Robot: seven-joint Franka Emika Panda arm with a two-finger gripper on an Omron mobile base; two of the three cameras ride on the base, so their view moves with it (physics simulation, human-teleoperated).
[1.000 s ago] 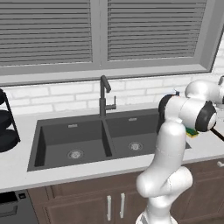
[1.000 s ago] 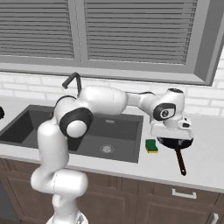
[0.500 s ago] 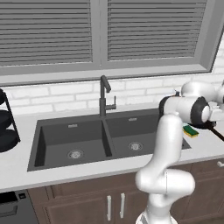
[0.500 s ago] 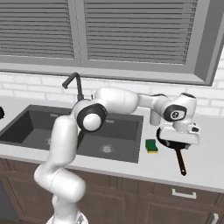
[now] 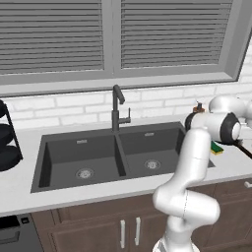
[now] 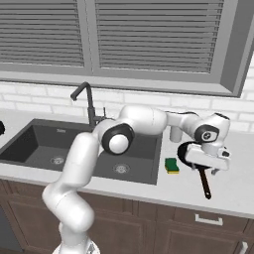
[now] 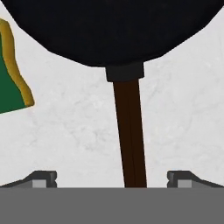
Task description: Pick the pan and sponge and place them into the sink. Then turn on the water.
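Observation:
The pan (image 6: 187, 150) lies on the white counter right of the sink (image 6: 30, 144), its thin dark handle (image 6: 205, 186) pointing toward the counter's front edge. My gripper (image 6: 207, 168) hovers just above the handle's root, open. In the hand view the pan (image 7: 109, 30) is at the top and the handle (image 7: 130, 140) runs down between my two wide-apart fingertips (image 7: 41, 178); neither touches it. The green-and-yellow sponge (image 6: 172, 165) lies just left of the pan, between it and the sink, and is also seen as the sponge (image 7: 11, 74) and the sponge (image 5: 217, 147). No water runs from the faucet (image 6: 87, 101).
The double sink (image 5: 118, 157) has a centre divider and two silver drains. A small bottle (image 5: 198, 107) stands behind the pan by the brick wall. A black tiered rack (image 5: 7, 142) sits at the far left of the counter. The counter's front edge is close below the handle.
The arm has reached further right and lowered the hand from over the pan's bowl to just above its handle. The jaws stayed open; pan and sponge have not moved.

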